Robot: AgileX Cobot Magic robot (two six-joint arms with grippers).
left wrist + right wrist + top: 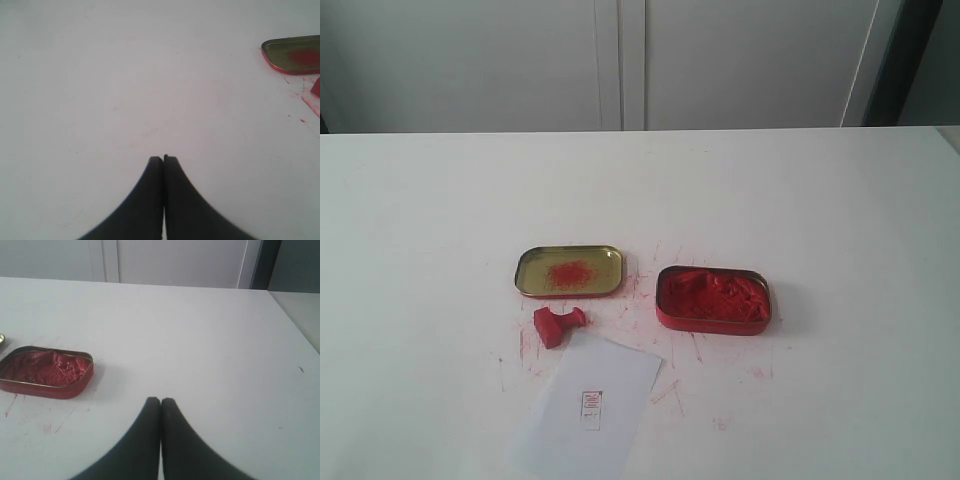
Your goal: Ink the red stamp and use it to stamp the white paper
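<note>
Exterior view: red stamp (558, 325) lies on its side on worktop (820, 200), btwn gold lid (569, 270) & white paper (590, 410); looks light, rigid plastic, prob. ink-slick, so take the narrow handle; left pincer (163, 158) & right pincer (160, 400) both closed tight, holding nothing.

one stamp (558, 325), one paper (610, 382), one tin with its lid off
</note>
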